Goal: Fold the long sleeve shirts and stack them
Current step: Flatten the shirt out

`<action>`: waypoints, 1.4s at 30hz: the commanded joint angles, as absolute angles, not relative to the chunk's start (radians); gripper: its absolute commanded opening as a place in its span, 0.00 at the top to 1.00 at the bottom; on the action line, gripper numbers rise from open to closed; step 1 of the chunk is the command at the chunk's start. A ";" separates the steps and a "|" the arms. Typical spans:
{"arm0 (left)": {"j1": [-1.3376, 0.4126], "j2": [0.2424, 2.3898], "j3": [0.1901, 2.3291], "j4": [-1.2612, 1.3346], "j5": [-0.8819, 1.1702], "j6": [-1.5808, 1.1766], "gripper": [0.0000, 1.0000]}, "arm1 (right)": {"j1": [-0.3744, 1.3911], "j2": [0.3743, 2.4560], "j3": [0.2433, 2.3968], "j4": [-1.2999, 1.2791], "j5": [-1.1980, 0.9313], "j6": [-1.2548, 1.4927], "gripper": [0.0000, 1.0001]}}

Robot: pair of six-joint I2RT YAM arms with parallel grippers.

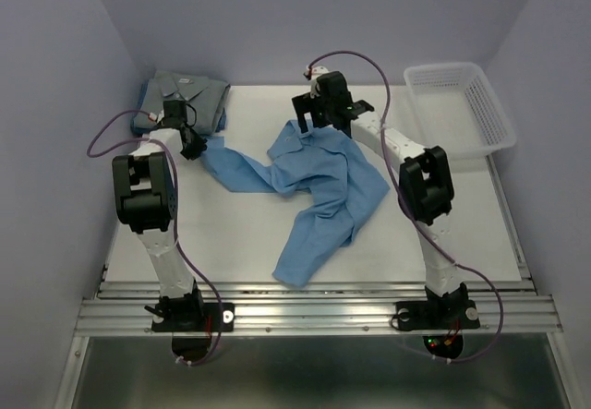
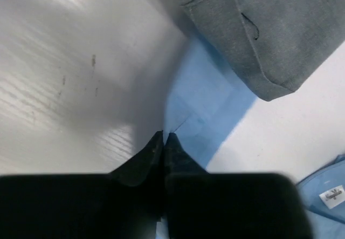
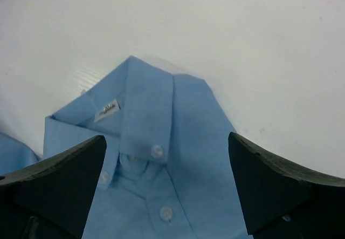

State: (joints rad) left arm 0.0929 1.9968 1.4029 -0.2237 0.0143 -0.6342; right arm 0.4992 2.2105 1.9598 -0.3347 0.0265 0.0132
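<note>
A light blue long sleeve shirt [image 1: 323, 178] lies crumpled in the middle of the table, one sleeve stretched left. A grey long sleeve shirt [image 1: 189, 90] lies folded at the back left. My left gripper [image 1: 192, 144] sits at the end of that blue sleeve. In the left wrist view its jaws [image 2: 163, 135] are pressed together on the edge of the blue sleeve [image 2: 199, 104], just below the grey shirt [image 2: 269, 28]. My right gripper [image 1: 314, 118] hovers open over the blue collar [image 3: 151, 115], its fingers [image 3: 166, 137] wide on either side of the buttons.
A white mesh basket [image 1: 489, 114] stands at the back right corner. Walls close in the table at the back and both sides. Both arm bases are bolted to the metal rail at the near edge.
</note>
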 commanded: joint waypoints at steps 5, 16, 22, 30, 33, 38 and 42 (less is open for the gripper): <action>0.095 1.913 1.364 -0.199 0.045 -0.621 1.00 | 0.569 2.491 2.377 -0.420 0.057 -0.121 0.00; 0.097 1.793 1.327 -0.248 -0.069 -0.624 1.00 | 0.607 2.513 2.251 -0.295 0.494 -0.192 0.54; 0.098 1.737 1.356 -0.273 -0.110 -0.611 1.00 | 0.607 2.484 2.275 -0.238 0.620 -0.213 0.99; 0.136 1.663 1.672 -0.310 -0.183 -0.578 1.00 | 0.445 2.148 2.232 -0.012 0.448 -0.189 0.99; 0.182 1.710 1.935 -0.385 -0.181 -0.555 1.00 | 0.329 2.058 2.278 0.095 0.213 -0.111 0.99; 0.225 1.763 2.328 -0.428 -0.121 -0.542 1.00 | 0.238 1.977 2.269 0.284 0.141 -0.124 0.99; 0.256 1.705 2.362 -0.373 -0.069 -0.548 1.00 | 0.206 1.988 2.448 0.287 0.120 -0.106 0.99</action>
